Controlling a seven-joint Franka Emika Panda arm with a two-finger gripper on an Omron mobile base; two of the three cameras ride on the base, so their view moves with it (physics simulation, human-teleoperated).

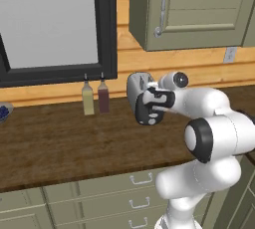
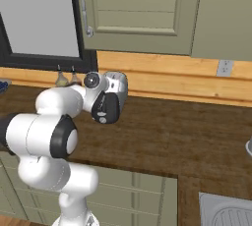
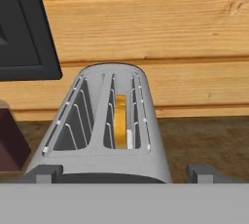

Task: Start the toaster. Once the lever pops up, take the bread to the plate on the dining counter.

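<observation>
On the dark wood table point(image 1: 60, 143), close to the wooden wall, stands the silver toaster point(image 3: 104, 121). A slice of bread point(image 3: 120, 121) sits down inside its right slot, and the left slot has nothing in it. The robot's hand is right over the near end of the toaster, and its fingers point(image 3: 46, 172) are wide open, one on each side, holding nothing. Two bottles, a yellow bottle point(image 1: 87, 98) and a dark red bottle point(image 1: 103, 96), stand just left of the toaster under the black window frame point(image 1: 105, 29).
</observation>
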